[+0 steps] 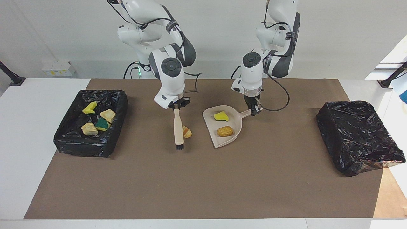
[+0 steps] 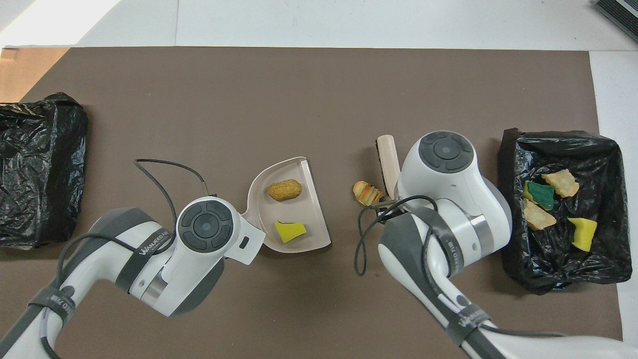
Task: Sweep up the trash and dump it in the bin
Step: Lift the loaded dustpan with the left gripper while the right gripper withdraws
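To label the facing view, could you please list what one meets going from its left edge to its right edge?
Open bin holding scraps → brush → croissant piece → dustpan carrying two scraps → closed black bag-covered bin.
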